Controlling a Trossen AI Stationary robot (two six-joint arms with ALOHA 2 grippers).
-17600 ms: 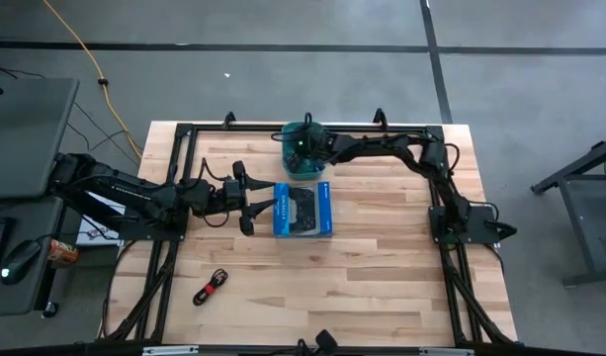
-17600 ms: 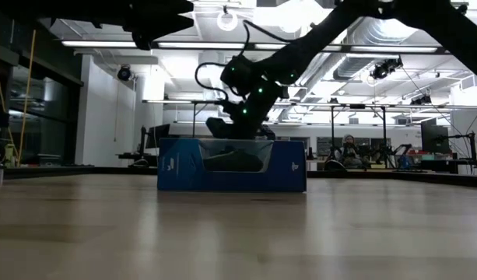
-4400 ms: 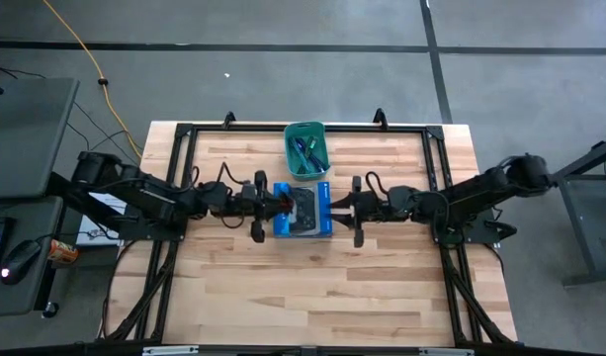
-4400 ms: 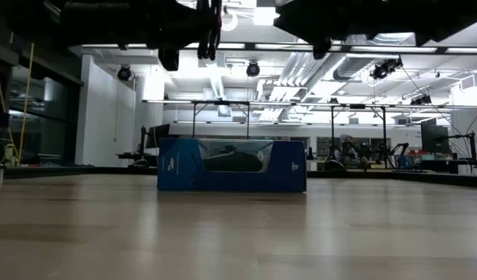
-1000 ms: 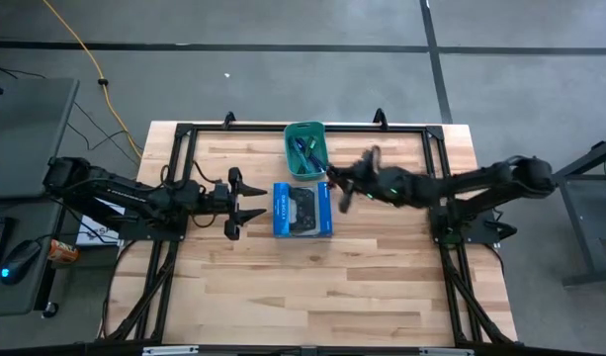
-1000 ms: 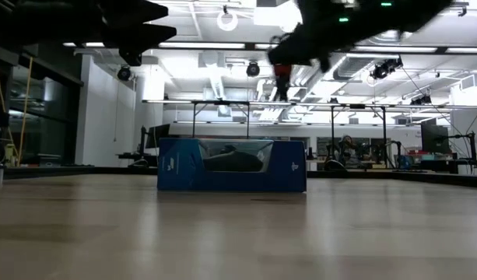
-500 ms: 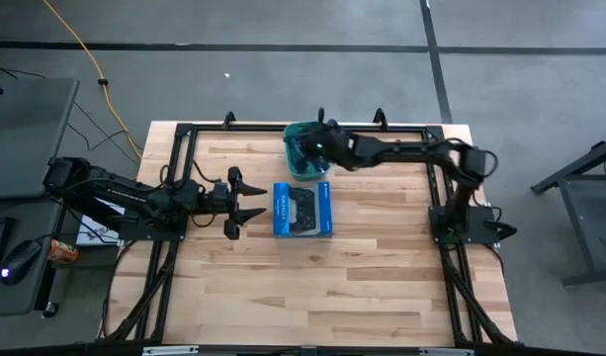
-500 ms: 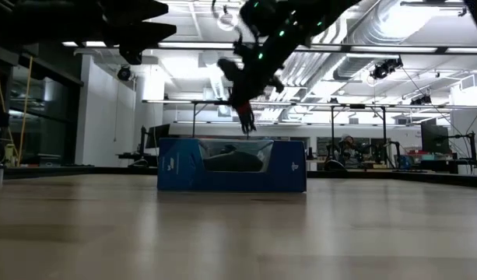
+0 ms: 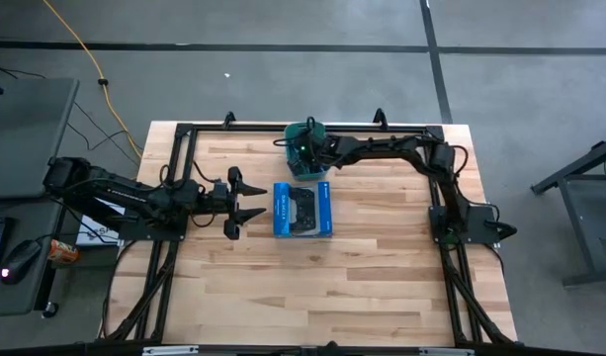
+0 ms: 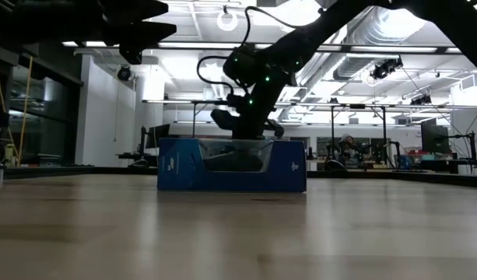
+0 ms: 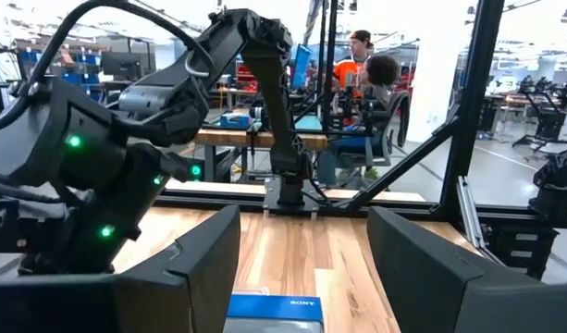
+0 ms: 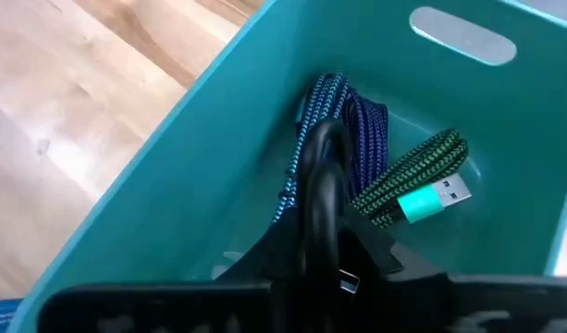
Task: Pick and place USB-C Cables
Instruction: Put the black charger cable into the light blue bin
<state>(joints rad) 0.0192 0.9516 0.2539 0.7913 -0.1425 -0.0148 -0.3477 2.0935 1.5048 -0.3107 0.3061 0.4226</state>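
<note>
**A:** Cables (image 12: 357,139): where are they, and why is the right hand (image 9: 302,149) down inside the bin (image 12: 154,157)?

**B:** Two lie on the bin's floor, against its far wall. The blue cable (image 12: 343,116) is coiled there with the green cable (image 12: 414,171) touching it, its plug end pointing away from the blue one. The third, the black cable (image 12: 321,185), stands up as a loop out of the right hand's fingers. The hand looks pressed together on it, pinching its lower end, though the grip itself is dark.

**A:** So it is low in order to drop the cable?

**B:** That is my reading. The hand hangs within the bin's walls, so the black cable would fall beside the others and not onto the surface (image 9: 382,267). The loop hangs directly over the blue cable, near it. I cannot tell whether they touch.

**A:** And the left hand (image 9: 245,203)?

**B:** It waits well apart from the bin, by the left end of the box (image 9: 303,209) that sits just beside the bin. Its fingers are spread wide and hold nothing. I judge it is parked there to stay out of the right arm's way.

**A:** Any cable outside the bin?

**B:** None that I can see.
</note>
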